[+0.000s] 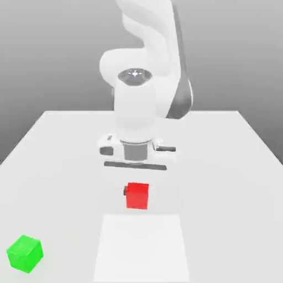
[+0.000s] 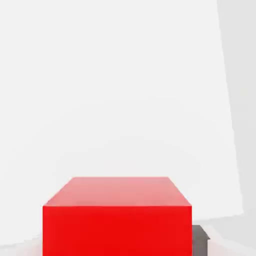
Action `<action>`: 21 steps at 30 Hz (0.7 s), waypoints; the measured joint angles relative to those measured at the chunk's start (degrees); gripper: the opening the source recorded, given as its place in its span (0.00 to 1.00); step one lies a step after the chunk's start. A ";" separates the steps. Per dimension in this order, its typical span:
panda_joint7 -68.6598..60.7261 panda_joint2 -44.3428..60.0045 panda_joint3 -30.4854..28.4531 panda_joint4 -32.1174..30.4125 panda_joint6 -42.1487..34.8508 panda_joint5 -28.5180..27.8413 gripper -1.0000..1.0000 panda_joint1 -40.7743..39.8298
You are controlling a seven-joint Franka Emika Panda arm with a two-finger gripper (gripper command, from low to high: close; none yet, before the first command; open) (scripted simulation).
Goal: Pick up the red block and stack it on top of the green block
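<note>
Red block (image 1: 137,196): plain matt faces, uniform bright colour, no texture or sheen; same flat finish seen close up in hand view (image 2: 117,220). Green block (image 1: 25,253), near tabletop's front corner at exterior view's left: matt, smooth, unmarked. Tabletop (image 1: 221,166): pale grey-white, smooth, matt, no grain. Arm (image 1: 138,105): white shell, smooth like moulded plastic, soft sheen; dark grey glossy patch at side. Gripper (image 1: 137,190): dark matt finger beside red block.
</note>
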 joint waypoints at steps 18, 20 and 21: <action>-0.68 24.10 -6.25 27.95 -4.25 7.30 1.00 -16.11; -0.68 24.09 -6.25 27.95 -4.25 7.30 1.00 -16.11; -0.68 24.09 -6.25 27.95 -4.25 7.30 1.00 -16.11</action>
